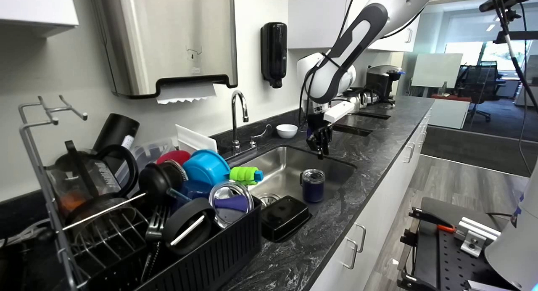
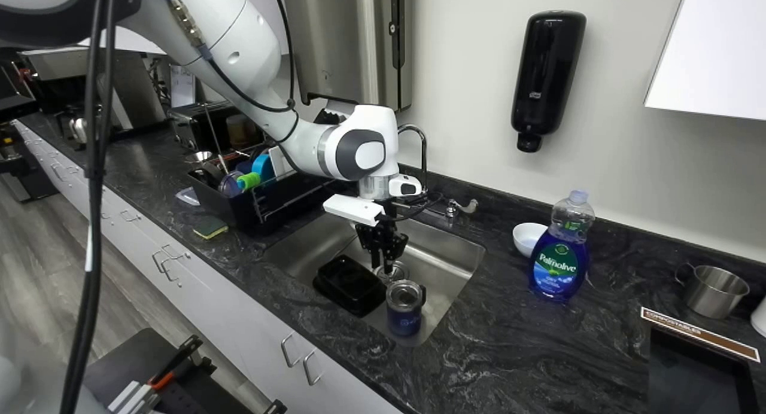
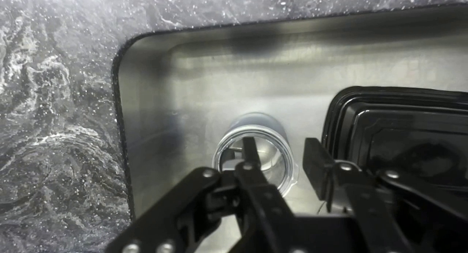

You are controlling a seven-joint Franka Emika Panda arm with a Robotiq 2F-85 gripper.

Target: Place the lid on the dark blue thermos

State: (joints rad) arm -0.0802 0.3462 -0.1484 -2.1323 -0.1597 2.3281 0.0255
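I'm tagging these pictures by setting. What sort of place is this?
Most likely an office kitchenette: there's a steel sink, a wall-mounted paper towel dispenser and, in the background, a desk chair.

We see a white rounded robot arm (image 2: 251, 61) with dark grey joint trim (image 2: 345, 154), thin black cables (image 2: 291, 104), a brassy ribbed connector (image 2: 187, 22), a white bar-shaped housing (image 2: 353, 209) at the wrist, and a black, jointed end effector (image 3: 280, 146) dotted with round silvery screws (image 3: 208, 173)

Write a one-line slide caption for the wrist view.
Open gripper over the sink, where the thermos stands, lid on, beside a black container.
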